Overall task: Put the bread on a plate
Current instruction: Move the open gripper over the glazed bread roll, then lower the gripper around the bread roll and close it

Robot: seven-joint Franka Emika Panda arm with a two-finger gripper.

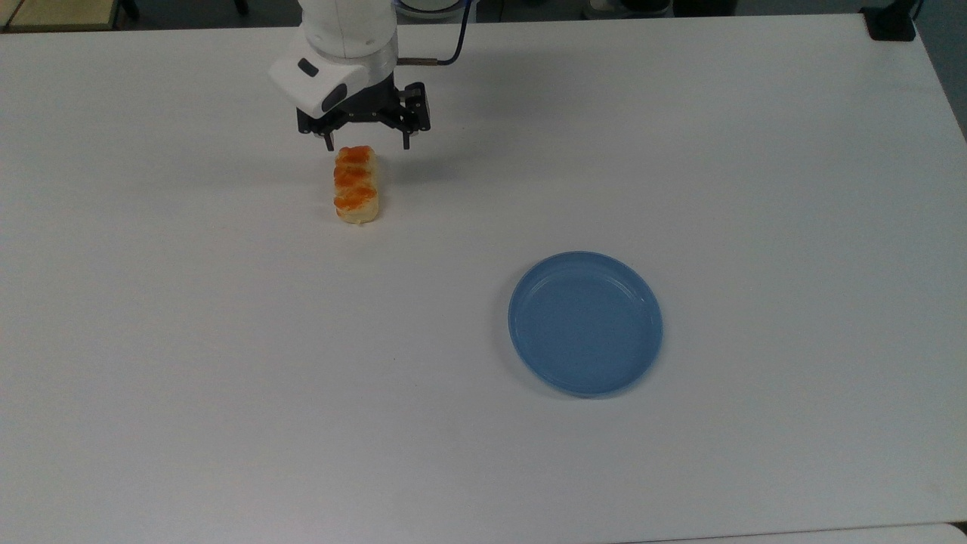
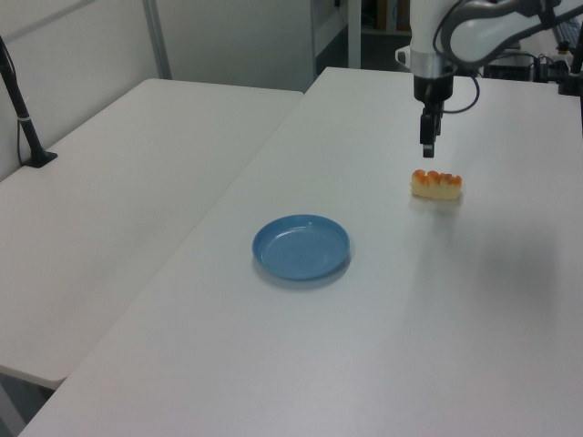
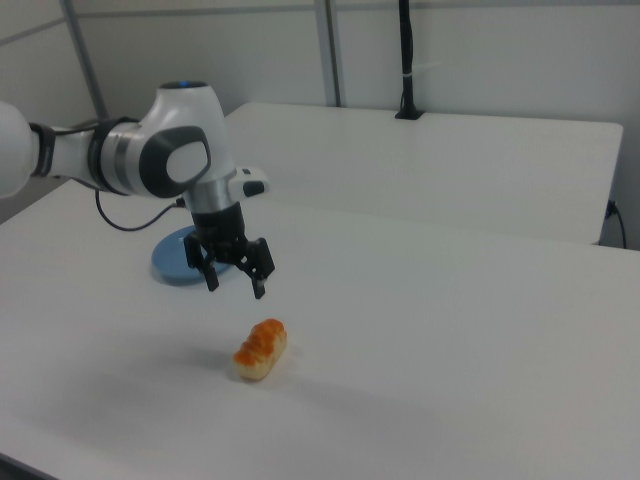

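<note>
White tabletop (image 1: pixel 227 378) carries everything. Judged step: approach for the grasp. An oblong pale-yellow bread with orange-brown glazed bumps (image 1: pixel 355 185) lies well apart from the round light-blue plastic plate (image 1: pixel 585 323). Above the bread's far end hangs the black two-finger gripper (image 1: pixel 367 142), fingers spread, pointing down; next it must centre, descend and straddle the loaf.

My top view looks steeply down on the table (image 1: pixel 227 378), while my left and right views watch it obliquely from opposite sides.
</note>
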